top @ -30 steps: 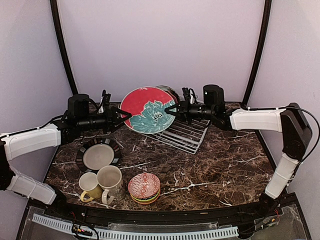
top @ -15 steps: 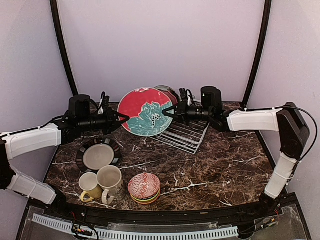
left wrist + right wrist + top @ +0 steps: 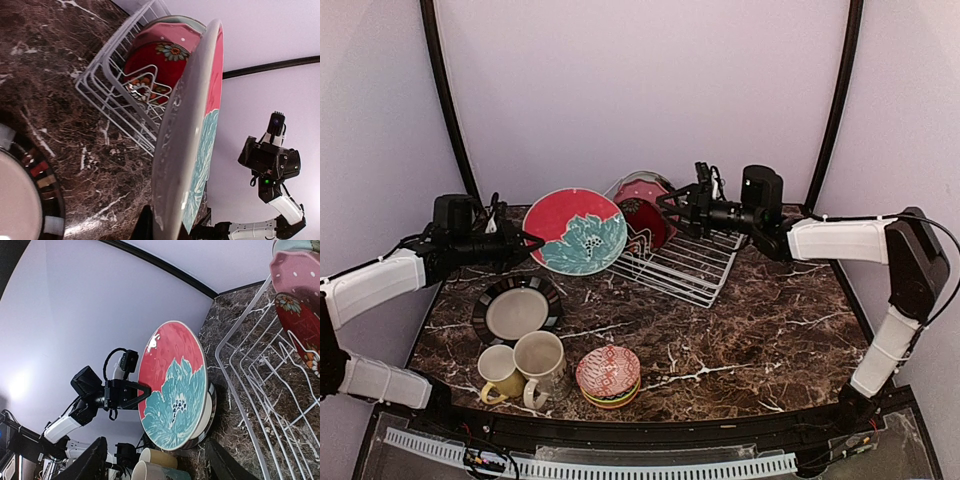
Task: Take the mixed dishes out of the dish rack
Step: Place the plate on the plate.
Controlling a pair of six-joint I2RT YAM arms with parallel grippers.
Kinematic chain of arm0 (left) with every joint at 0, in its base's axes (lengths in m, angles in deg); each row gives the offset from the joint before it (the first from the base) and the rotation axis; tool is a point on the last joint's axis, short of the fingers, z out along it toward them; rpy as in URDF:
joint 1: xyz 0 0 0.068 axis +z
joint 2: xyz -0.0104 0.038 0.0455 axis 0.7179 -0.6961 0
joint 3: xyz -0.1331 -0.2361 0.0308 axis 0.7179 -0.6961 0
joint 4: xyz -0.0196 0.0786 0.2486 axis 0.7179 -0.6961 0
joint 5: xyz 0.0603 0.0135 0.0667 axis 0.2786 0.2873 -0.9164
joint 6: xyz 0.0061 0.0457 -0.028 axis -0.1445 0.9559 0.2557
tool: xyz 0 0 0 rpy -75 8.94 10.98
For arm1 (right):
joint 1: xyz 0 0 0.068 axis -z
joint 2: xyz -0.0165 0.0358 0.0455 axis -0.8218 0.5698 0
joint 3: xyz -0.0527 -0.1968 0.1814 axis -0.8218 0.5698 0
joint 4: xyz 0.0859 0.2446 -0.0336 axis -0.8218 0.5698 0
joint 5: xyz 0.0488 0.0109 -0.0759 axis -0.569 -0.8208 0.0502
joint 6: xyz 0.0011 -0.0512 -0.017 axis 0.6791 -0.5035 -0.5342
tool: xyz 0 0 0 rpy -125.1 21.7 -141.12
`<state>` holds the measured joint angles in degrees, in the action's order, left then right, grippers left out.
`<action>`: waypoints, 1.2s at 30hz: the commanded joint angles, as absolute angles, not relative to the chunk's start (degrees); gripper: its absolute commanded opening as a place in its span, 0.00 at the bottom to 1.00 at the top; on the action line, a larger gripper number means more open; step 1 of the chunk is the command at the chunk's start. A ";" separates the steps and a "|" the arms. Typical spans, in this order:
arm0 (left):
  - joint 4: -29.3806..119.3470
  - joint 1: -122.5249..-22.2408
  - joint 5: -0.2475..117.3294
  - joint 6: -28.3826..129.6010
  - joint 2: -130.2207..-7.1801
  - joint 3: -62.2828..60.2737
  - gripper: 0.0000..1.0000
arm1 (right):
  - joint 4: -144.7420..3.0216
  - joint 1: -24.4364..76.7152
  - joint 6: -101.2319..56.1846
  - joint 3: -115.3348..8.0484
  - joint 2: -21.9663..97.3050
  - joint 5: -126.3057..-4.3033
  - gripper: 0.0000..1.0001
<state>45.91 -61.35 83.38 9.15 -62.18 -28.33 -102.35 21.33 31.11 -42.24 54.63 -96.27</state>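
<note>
My left gripper (image 3: 534, 241) is shut on the left rim of a red plate with a teal flower (image 3: 582, 232), holding it upright above the table, left of the dish rack (image 3: 692, 265). In the left wrist view that plate (image 3: 192, 135) is seen edge-on, with my gripper (image 3: 170, 227) clamped on its lower rim. My right gripper (image 3: 667, 205) hangs open and empty over the rack's back left corner. From the right wrist, the plate (image 3: 175, 390) is well beyond my open gripper (image 3: 160, 465). A red plate (image 3: 645, 218) and a pink plate (image 3: 642, 190) stand in the rack.
On the table's left lie a dark-rimmed plate (image 3: 516, 311), a yellow mug (image 3: 499, 373), a beige mug (image 3: 542, 362) and a stack of small bowls (image 3: 608, 376). The dark-rimmed plate lies just below the held plate.
My left gripper closed on the flower plate, and my right gripper let go of it. The left arm has carried the plate left, away from the rack.
</note>
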 commanded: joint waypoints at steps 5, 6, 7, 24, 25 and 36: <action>26.63 -44.21 88.11 24.90 -53.33 -26.32 0.01 | -99.99 25.49 24.19 -37.66 46.08 -93.44 0.67; 25.13 -43.03 88.17 27.25 -53.46 -26.33 0.01 | -98.98 25.84 23.35 -37.34 45.18 -92.95 0.67; 22.97 -40.64 88.95 28.76 -53.78 -26.50 0.01 | -97.73 26.26 22.53 -37.15 44.34 -92.43 0.67; 25.36 -37.45 81.99 25.45 -47.85 -41.43 0.01 | -85.80 27.58 10.78 -37.21 35.94 -84.53 0.80; 25.68 -37.45 81.91 25.41 -47.91 -41.84 0.01 | -85.54 27.59 10.57 -37.18 35.92 -84.33 0.80; 28.06 -37.37 77.10 22.62 -48.06 -47.08 0.04 | -80.90 27.65 7.86 -40.82 40.76 -82.22 0.97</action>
